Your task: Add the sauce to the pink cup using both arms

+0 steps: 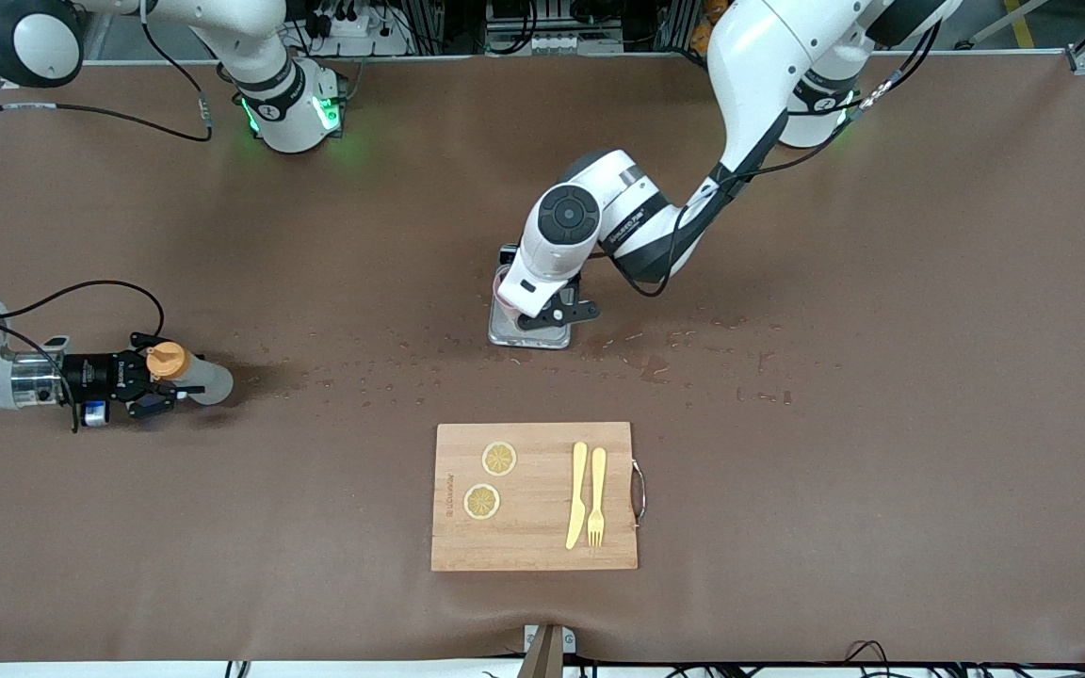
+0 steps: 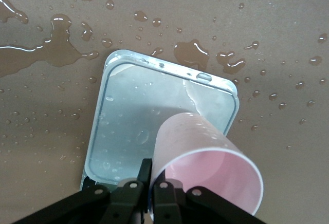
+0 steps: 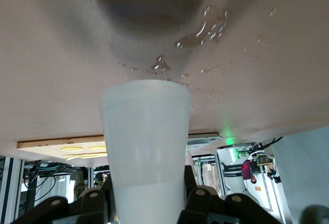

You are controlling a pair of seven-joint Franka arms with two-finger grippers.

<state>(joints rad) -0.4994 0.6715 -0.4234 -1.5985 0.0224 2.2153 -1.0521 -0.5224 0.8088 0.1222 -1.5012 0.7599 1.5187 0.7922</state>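
The pink cup [image 2: 205,167] is at the grey scale plate [image 2: 133,121]; I cannot tell whether it rests on the plate or hangs just above it. My left gripper [image 2: 152,165] is shut on the cup's rim wall, one finger inside and one outside. In the front view the left gripper [image 1: 554,315] hides most of the cup [image 1: 502,287] over the plate [image 1: 514,331]. My right gripper [image 1: 158,386] is shut on the whitish squeeze bottle [image 1: 208,381], orange cap [image 1: 166,359], held nearly upright low at the right arm's end of the table. The bottle [image 3: 144,142] fills the right wrist view between the fingers [image 3: 198,198].
A wooden cutting board [image 1: 535,496] lies nearer the front camera than the scale, with two lemon slices [image 1: 499,459], a yellow knife [image 1: 577,494] and a fork [image 1: 596,497]. Drops and puddles of liquid [image 1: 655,363] dot the brown table around the scale.
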